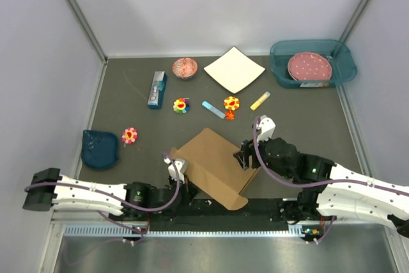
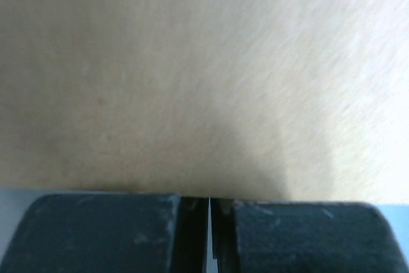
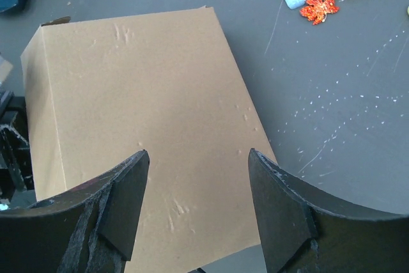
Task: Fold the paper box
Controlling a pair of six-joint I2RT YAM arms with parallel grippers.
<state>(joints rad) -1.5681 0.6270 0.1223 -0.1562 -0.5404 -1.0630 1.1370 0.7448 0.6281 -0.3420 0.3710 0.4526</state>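
Note:
The paper box is plain brown cardboard, folded into a shallow, only partly closed shape near the table's front edge. My left gripper is at the box's left corner. In the left wrist view its jaws are together with only a hairline gap, and the box wall fills the view right in front of them. My right gripper is at the box's right side. In the right wrist view it is wide open just above the box's flat top, holding nothing.
Behind the box lie a white paper square, a teal bin with a pink plate, a small bowl, a blue carton, flower toys, a blue stick and a yellow stick. A dark blue pouch lies at the left.

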